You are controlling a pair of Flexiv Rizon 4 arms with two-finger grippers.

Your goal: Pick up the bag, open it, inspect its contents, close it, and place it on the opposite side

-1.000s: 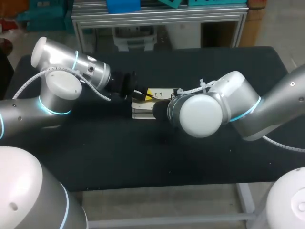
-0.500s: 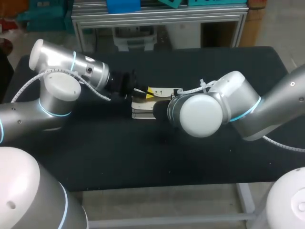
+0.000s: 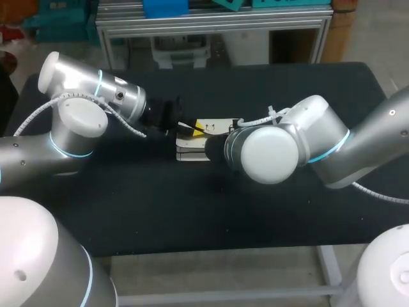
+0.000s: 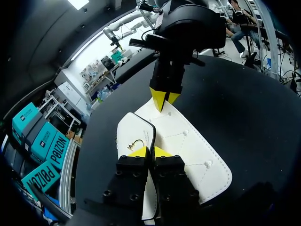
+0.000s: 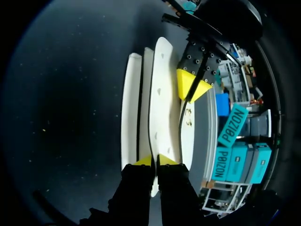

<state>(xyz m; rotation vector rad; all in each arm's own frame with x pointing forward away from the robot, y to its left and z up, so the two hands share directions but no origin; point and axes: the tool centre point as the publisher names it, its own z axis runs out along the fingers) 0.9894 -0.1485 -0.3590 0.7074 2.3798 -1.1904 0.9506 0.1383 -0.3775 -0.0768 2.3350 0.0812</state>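
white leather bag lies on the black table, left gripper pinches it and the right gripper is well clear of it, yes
No, the right gripper is not clear: the right wrist view shows its yellow tips shut on the white leather bag too. The left gripper does pinch it, on the black table.

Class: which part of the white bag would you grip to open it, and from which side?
Grip the flap by its thin edge, level, from an end of the bag. It lies flat with the flap raised, so its edge can be pinched; the left pincer and right pincer hold it so.
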